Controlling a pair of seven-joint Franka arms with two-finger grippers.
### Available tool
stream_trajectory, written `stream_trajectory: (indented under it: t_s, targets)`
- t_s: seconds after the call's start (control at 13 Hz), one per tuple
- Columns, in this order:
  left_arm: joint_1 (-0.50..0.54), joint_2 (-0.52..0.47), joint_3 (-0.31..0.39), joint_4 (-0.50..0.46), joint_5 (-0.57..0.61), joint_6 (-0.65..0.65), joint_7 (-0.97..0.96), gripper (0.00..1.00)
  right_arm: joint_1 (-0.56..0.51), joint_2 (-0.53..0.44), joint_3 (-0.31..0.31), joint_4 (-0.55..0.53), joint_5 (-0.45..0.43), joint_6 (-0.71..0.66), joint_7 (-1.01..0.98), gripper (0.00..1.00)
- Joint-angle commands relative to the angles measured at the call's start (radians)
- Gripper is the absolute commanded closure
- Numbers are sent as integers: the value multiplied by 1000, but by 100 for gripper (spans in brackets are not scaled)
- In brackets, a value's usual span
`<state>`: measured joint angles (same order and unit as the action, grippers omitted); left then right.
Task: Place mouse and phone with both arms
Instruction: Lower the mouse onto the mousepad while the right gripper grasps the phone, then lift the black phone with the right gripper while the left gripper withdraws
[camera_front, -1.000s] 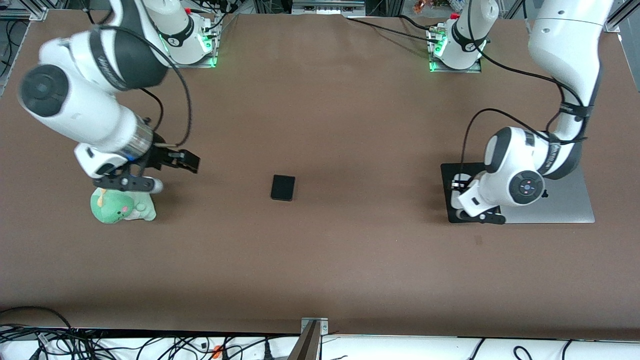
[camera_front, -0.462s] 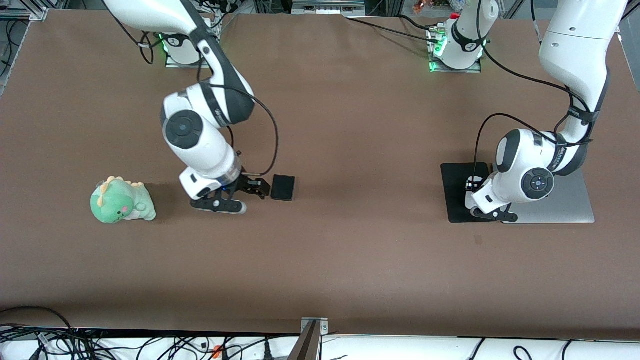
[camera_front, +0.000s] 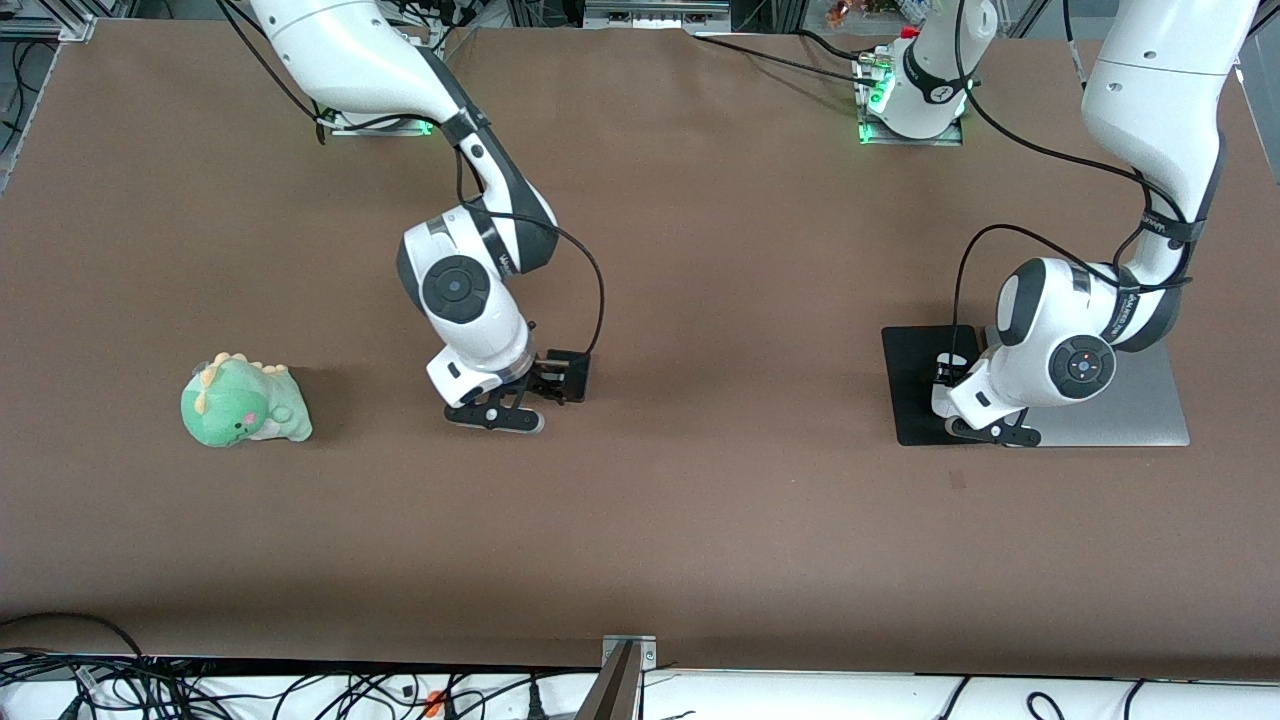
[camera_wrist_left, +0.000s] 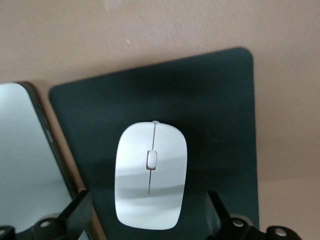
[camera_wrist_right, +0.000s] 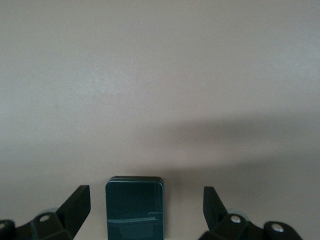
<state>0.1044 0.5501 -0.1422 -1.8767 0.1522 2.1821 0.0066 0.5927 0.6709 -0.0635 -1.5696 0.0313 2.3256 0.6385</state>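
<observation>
The white mouse (camera_wrist_left: 151, 170) lies on the black mouse pad (camera_wrist_left: 215, 115); in the front view the left arm hides part of it. My left gripper (camera_wrist_left: 150, 195) is open just above the mouse, one finger on each side of it, and it shows over the pad in the front view (camera_front: 947, 372). The black phone (camera_wrist_right: 135, 207) lies flat on the brown table near its middle, partly covered in the front view (camera_front: 575, 372). My right gripper (camera_wrist_right: 146, 192) is open and low over the phone, its fingers apart on either side, and it also shows in the front view (camera_front: 553, 380).
A silver closed laptop (camera_front: 1140, 410) lies beside the mouse pad (camera_front: 908, 390) at the left arm's end, with its edge showing in the left wrist view (camera_wrist_left: 25, 150). A green dinosaur plush (camera_front: 245, 405) sits toward the right arm's end.
My right arm has swung from above the plush toy across to the phone and come down over it. My left gripper has shifted slightly over the mouse pad.
</observation>
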Motion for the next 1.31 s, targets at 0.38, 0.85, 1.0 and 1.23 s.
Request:
stream_trajectory:
  t_s: [0.38, 0.85, 1.0, 1.23]
  targets:
    - [15, -341, -37, 53, -78, -208, 9, 0, 98, 70, -32, -64, -90, 164, 135, 0]
    - [3, -414, -63, 390, -80, -629, 12, 0, 99, 79, -33, -115, -106, 236, 139, 0]
    - [3, -444, -82, 400, -80, -645, 10, 0, 111, 79, -33, -115, -106, 236, 158, 0]
    - [-3, -469, -80, 386, -98, -645, 4, 0, 116, 87, -33, -116, -108, 239, 158, 0]
